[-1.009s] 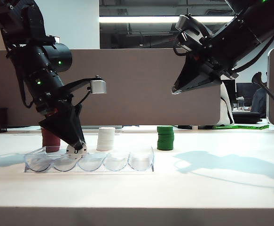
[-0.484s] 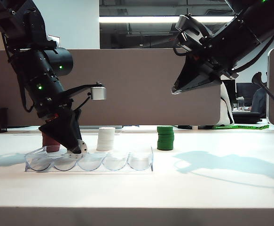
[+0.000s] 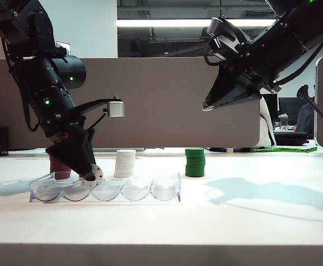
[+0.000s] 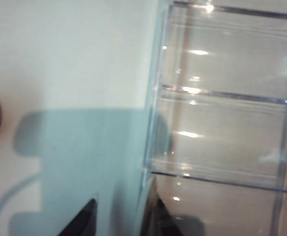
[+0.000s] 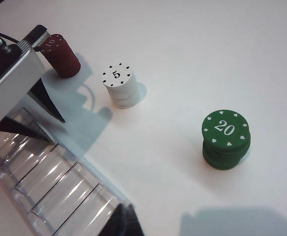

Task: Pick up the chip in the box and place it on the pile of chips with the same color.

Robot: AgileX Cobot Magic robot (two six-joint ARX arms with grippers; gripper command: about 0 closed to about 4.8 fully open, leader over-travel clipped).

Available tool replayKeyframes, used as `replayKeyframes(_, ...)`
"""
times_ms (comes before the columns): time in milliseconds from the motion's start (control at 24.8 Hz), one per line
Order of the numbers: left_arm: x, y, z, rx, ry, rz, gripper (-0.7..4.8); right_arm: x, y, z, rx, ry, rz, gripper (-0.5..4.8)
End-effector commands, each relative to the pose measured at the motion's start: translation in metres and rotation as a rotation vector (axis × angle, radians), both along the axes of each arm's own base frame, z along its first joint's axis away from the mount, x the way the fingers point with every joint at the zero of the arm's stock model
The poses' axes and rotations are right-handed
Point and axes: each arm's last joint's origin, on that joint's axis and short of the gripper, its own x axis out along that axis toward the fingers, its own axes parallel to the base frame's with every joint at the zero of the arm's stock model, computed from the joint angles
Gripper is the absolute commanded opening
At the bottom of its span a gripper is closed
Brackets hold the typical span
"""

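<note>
The clear box (image 3: 106,190) lies along the front of the table, its slots also showing in the left wrist view (image 4: 222,93). My left gripper (image 3: 88,174) points down into its second slot from the left, jaws open. In the left wrist view its dark fingertips (image 4: 121,216) straddle the box's side wall. The white chip (image 3: 97,172) stands on edge right at those tips; whether it is gripped does not show. The white pile of chips (image 3: 124,163) stands just behind the box, marked "5" on top (image 5: 117,83). My right gripper (image 3: 206,105) hangs high on the right, shut (image 5: 126,223).
A dark red stack (image 3: 59,166) stands behind the box's left end, close to my left arm. A green stack marked "20" (image 5: 225,137) stands to the right of the white pile (image 3: 194,162). The left arm's camera block (image 5: 10,73) overhangs the box.
My left gripper has sunk a little into the box. The chip now shows beside its tips instead of under them. The right arm has not moved.
</note>
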Motion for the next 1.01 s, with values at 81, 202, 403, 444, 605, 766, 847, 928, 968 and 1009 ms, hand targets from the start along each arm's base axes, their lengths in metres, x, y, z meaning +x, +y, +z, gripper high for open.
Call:
replayKeyframes(81,-0.0025,0.0009,0.0092,-0.008,-0.010,0.005,1.52,0.0000,0.0004,0.0029,0.010,-0.017,0.009,-0.06)
replayKeyframes(202,-0.0034,0.0013,0.0128,-0.008,-0.021,0.006,1.46,0.0000,0.0003,0.0029,0.010,-0.017,0.008,-0.06)
replayKeyframes(403,-0.0035,0.0014,0.0126,-0.008,-0.019,0.006,1.18,0.0000,0.0004,0.0029,0.010,-0.017,0.009,-0.06)
replayKeyframes(444,-0.0035,0.0014,0.0126,-0.008,-0.019,0.007,1.14,0.0000,0.0004,0.0029,0.010,-0.017,0.009,-0.06)
replayKeyframes(605,-0.0035,0.0015,0.0126,-0.006,-0.008,0.031,1.14,-0.0001,0.0003,0.0029,0.009,-0.016,0.009,-0.06)
replayKeyframes(766,-0.0036,0.0016,0.0127,-0.007,-0.004,0.038,1.10,-0.0002,0.0003,0.0027,0.009,-0.014,0.009,-0.06)
replayKeyframes(847,-0.0037,0.0016,0.0127,-0.007,-0.003,0.038,1.10,-0.0002,0.0003,0.0026,0.008,-0.012,0.009,-0.06)
replayKeyframes(928,-0.0039,0.0017,0.0128,-0.007,0.000,0.041,1.10,-0.0004,0.0002,0.0023,0.007,-0.010,0.009,-0.06)
replayKeyframes(968,-0.0042,0.0017,0.0130,-0.006,0.002,0.041,1.10,-0.0005,0.0002,0.0021,0.006,-0.008,0.009,-0.06)
replayKeyframes(1009,-0.0043,0.0018,0.0129,-0.006,0.003,0.041,1.10,-0.0006,0.0001,0.0020,0.005,-0.006,0.009,-0.06)
